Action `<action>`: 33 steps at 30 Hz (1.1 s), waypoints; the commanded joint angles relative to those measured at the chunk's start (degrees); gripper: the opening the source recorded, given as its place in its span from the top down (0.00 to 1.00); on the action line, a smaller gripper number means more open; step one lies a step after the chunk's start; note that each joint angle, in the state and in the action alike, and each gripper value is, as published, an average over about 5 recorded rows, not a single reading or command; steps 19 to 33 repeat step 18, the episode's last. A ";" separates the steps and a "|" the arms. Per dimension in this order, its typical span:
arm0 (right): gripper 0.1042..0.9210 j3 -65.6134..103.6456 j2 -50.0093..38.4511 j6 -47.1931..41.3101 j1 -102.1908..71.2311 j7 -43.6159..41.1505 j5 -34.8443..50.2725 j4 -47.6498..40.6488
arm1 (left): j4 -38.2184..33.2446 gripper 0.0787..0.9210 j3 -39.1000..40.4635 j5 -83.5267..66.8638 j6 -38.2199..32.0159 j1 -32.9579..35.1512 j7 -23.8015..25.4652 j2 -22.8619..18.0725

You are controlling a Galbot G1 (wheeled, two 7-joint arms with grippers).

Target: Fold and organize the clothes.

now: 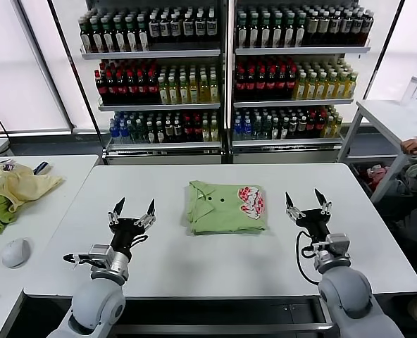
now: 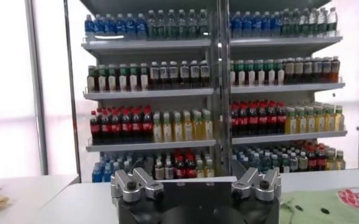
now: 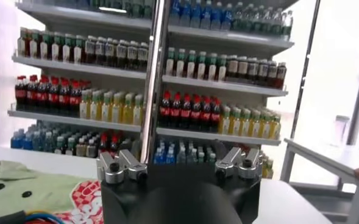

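Your left gripper (image 1: pixel 132 210) and right gripper (image 1: pixel 308 201) both hover with fingers spread and empty, flanking the polo shirt (image 1: pixel 226 206); it lies between them on the white table (image 1: pixel 194 260), already a compact rectangle with collar and red graphic up; judge the fold done, so only square its edges lightly, pressing from each side evenly without dragging layers apart.

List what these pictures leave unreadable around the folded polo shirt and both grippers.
- Polo shirt: the head view shows only its top layer, so the sleeves and underside stay hidden.
- Left wrist view: the shirt is cut off by the frame edge and the left gripper.
- Right wrist view: the right gripper mount covers part of the red-and-white graphic.
- Bottle labels: too small.
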 commanded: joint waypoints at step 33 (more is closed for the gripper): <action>0.12 4.27 1.78 0.91 -7.08 2.24 -4.96 6.58 | -4.57 0.12 -1.37 0.14 -0.15 4.32 1.33 1.48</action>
